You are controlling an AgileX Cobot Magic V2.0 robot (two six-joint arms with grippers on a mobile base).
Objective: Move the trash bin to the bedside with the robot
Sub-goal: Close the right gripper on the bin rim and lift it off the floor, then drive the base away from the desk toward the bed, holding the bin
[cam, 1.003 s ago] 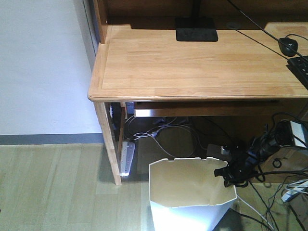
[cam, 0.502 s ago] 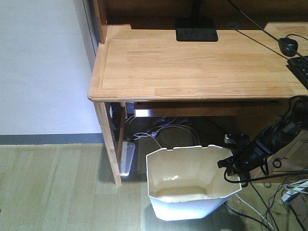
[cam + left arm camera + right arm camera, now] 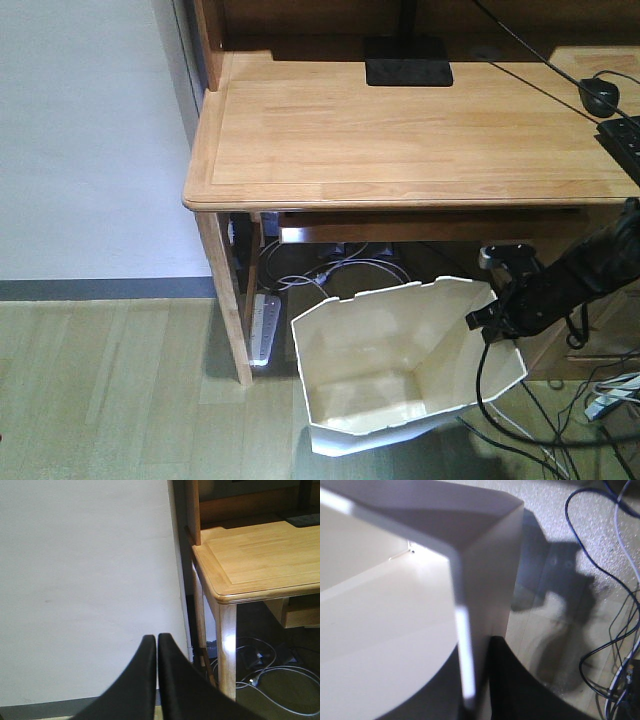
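room: white wall (image 3: 90,130), grey baseboard, pale plank floor (image 3: 110,390)
surface (image 3: 400,130): light wood top set against the wall; black stand base (image 3: 407,62) at the back, mouse (image 3: 599,95) and keyboard (image 3: 625,135) at the far edge of the front view
under surface: white power strip (image 3: 265,328) just beside the corner leg (image 3: 228,300), loose cables (image 3: 345,270) behind it
trash bin (image 3: 400,370): white, faceted, cream inside, nothing in it; sits in front of the surface's front edge, near the corner leg, tilted so the mouth faces the front camera; can't tell if the base touches the floor
right gripper (image 3: 492,318): clamped on the trash bin's rim at the side away from the leg; wrist view shows one dark finger on each side of the wall
left gripper (image 3: 157,645): fingers pressed together, nothing between them, held in the air facing the wall and the surface corner
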